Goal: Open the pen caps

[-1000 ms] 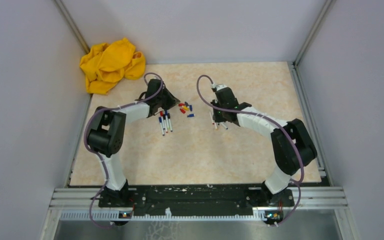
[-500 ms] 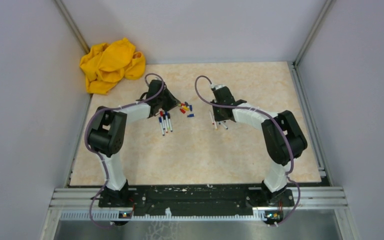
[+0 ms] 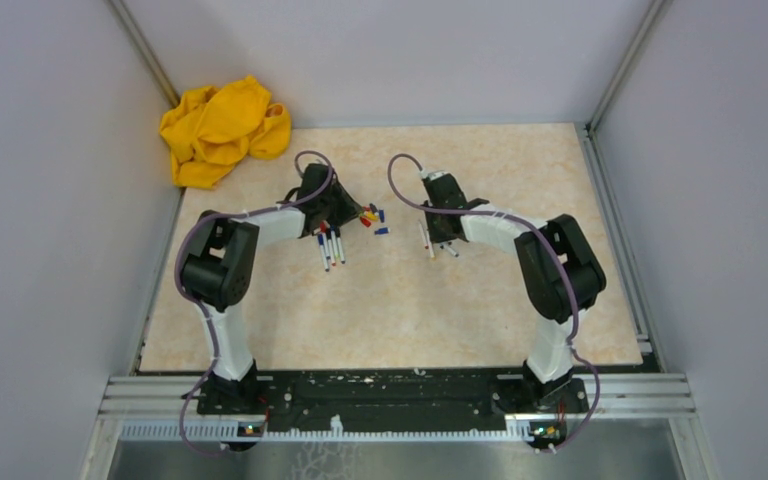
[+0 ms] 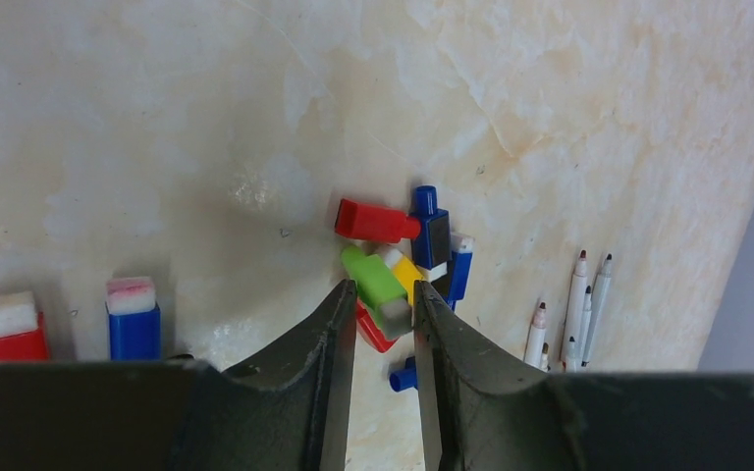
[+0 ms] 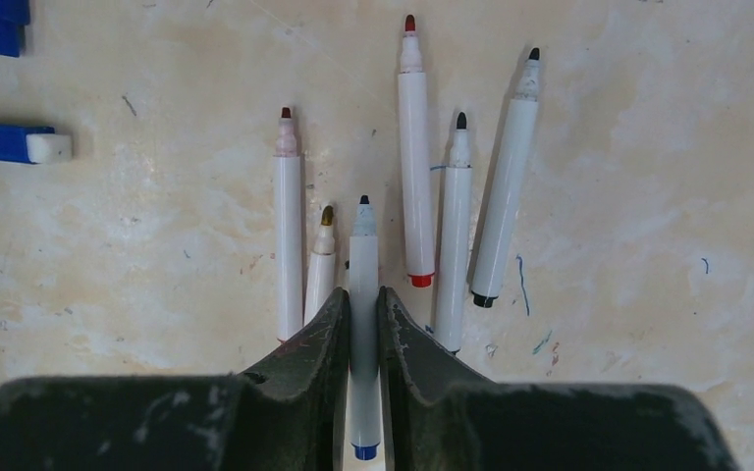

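Note:
In the left wrist view my left gripper (image 4: 383, 289) is slightly open over a pile of pen caps. A green cap (image 4: 373, 278) lies with its grey end between the fingertips, touching only the right finger. Red (image 4: 373, 221), blue (image 4: 429, 224) and yellow (image 4: 408, 278) caps lie around it. My right gripper (image 5: 363, 292) is shut on an uncapped white pen with a blue end (image 5: 363, 255), low among several uncapped pens (image 5: 415, 157) lying in a row. In the top view, the left gripper (image 3: 348, 208) is beside the caps (image 3: 370, 215) and the right gripper (image 3: 439, 238) over the uncapped pens.
Several capped pens (image 3: 330, 245) lie near the left gripper; their red (image 4: 5, 334) and blue (image 4: 134, 319) ends show in the left wrist view. A loose blue cap (image 5: 10, 142) lies left of the uncapped pens. A yellow cloth (image 3: 222, 130) sits in the back left corner.
The right arm's elbow has swung slightly left and its gripper has lowered a little towards the uncapped pens. The left arm has barely moved.

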Tool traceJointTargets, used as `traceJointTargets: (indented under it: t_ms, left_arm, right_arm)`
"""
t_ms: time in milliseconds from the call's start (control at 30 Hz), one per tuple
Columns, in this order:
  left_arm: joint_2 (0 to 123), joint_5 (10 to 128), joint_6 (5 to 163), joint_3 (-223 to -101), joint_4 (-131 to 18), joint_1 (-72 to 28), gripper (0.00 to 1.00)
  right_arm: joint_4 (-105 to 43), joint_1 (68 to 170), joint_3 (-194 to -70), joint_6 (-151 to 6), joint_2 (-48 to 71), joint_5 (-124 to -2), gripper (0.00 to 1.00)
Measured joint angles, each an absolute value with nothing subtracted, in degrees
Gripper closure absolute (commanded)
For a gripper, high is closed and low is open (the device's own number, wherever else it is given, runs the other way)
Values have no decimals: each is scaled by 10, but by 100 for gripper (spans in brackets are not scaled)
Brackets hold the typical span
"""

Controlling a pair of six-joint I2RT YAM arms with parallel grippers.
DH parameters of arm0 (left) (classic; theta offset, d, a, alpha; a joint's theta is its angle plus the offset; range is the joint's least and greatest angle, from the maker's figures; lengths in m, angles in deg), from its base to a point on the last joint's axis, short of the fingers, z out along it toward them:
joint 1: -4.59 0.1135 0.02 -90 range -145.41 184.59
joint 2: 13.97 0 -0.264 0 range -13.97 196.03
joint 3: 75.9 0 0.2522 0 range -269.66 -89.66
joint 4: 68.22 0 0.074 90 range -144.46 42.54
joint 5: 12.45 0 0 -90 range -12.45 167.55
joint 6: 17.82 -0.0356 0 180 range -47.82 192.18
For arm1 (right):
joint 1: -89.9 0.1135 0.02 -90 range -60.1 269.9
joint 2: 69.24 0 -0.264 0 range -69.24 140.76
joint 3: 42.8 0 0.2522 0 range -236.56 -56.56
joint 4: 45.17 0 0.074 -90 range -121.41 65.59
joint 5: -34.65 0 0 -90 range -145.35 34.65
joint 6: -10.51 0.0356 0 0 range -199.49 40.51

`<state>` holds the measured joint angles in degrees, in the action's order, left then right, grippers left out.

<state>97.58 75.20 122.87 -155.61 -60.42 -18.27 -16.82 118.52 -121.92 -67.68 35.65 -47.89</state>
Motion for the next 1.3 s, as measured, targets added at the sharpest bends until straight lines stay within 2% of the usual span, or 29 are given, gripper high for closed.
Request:
traceJointTargets:
  t_ms: [233, 900, 1000, 1167, 1300]
  left_arm:
    - [976, 752, 1229, -1551, -604, -187, 64]
    - [944, 760, 1229, -1525, -604, -199, 63]
    - [933, 763, 1229, -1525, -604, -201, 61]
    - [899, 783, 1224, -1519, -600, -202, 57]
    - [858, 806, 1220, -1505, -597, -202, 50]
  right_arm:
    - [-168, 1185, -1219, -680, 367, -477, 78]
    - [-168, 1185, -1222, -686, 360, -477, 70]
    - [-168, 1185, -1222, -689, 345, -477, 69]
    - [-167, 1192, -1223, -695, 321, -476, 61]
    - [-154, 1206, -1242, -700, 316, -474, 57]
